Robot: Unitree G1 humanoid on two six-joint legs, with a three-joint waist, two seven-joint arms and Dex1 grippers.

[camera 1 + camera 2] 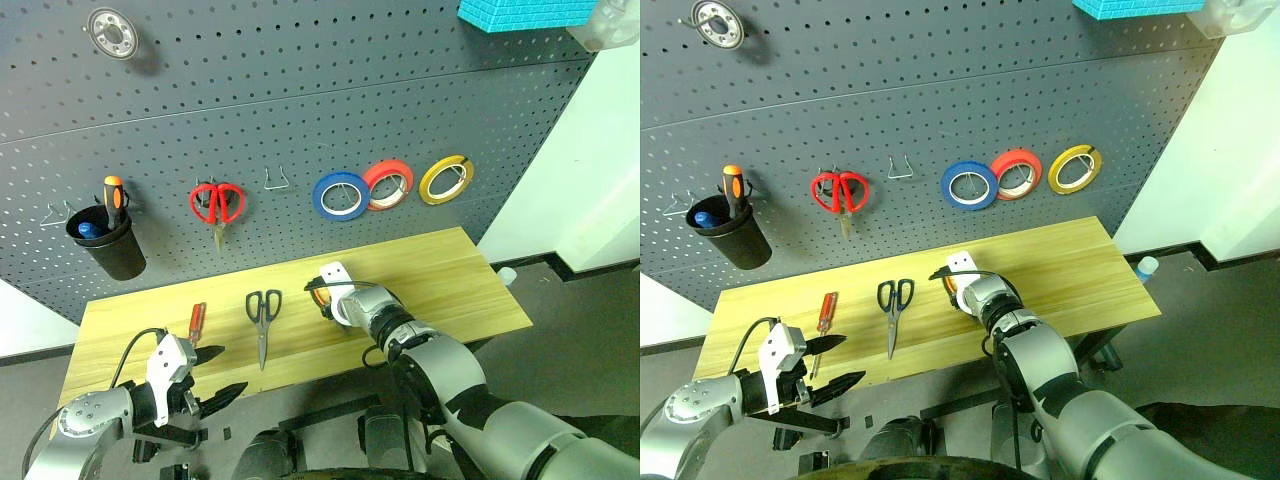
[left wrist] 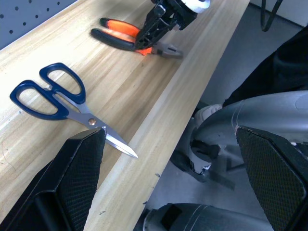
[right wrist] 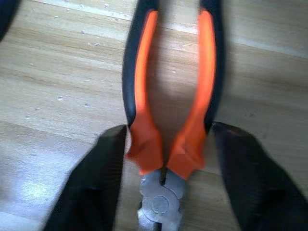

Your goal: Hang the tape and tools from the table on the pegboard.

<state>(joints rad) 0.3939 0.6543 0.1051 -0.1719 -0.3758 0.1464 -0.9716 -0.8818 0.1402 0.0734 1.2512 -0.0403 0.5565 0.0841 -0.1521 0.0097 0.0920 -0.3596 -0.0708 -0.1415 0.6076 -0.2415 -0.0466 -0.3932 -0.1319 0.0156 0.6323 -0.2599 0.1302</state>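
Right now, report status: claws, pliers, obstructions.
Left claw open, idle. Right claw straddling pliers flat on table, fingers at both handles. Nothing blocking.

Light yellow wooden table (image 1: 440, 265) with visible grain. Dark grey pegboard (image 1: 300, 90) dotted with a regular grid of small holes. On it hang 3 tape rolls: blue (image 1: 341, 195), red (image 1: 389, 184), yellow (image 1: 446, 179), plus red-handled scissors (image 1: 217, 203). On the table: red-handled screwdriver (image 1: 197, 322), dark-handled scissors (image 1: 263, 310), orange-and-black pliers (image 3: 168, 96). Black cup (image 1: 108, 243), orange-handled screwdriver (image 1: 114, 192).
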